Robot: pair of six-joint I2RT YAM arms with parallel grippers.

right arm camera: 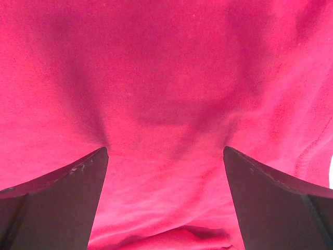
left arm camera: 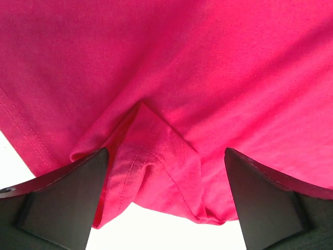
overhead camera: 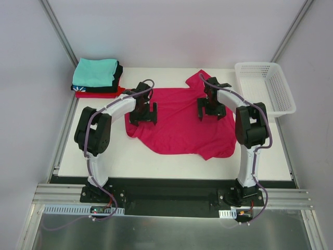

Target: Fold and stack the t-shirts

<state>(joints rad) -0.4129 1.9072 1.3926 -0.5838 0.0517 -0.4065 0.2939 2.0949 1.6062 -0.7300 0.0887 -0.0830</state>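
1. Three folded t-shirts sit stacked at the far left corner of your table (overhead camera: pixel 130 161). A teal t-shirt (overhead camera: pixel 94 72) is on top, a black t-shirt (overhead camera: pixel 118 78) is under it, and a red t-shirt (overhead camera: pixel 99 95) is at the bottom.
2. Your left gripper (overhead camera: pixel 143 122) is low over the left edge of the crimson-pink t-shirt (overhead camera: pixel 179 127). Its jaws are spread wide and grip nothing.
3. In your left wrist view, the left gripper (left arm camera: pixel 165 152) straddles a small tucked fold with a stitched hem in the crimson-pink t-shirt (left arm camera: pixel 208 62). White table shows just past the cloth edge.
4. The crimson-pink t-shirt lies spread and rumpled across the middle of the table, between your two arms. One corner of it points toward the far side.
5. Your right gripper (overhead camera: pixel 211 115) is low over the right part of the shirt. Its jaws are also wide apart and hold nothing.
6. In your right wrist view, the right gripper (right arm camera: pixel 165 150) has only smooth crimson-pink t-shirt (right arm camera: pixel 166 62) between the jaws. You cannot tell whether the tips press the cloth.
7. A white mesh basket (overhead camera: pixel 255 64) stands at the far right corner, apart from the shirt.
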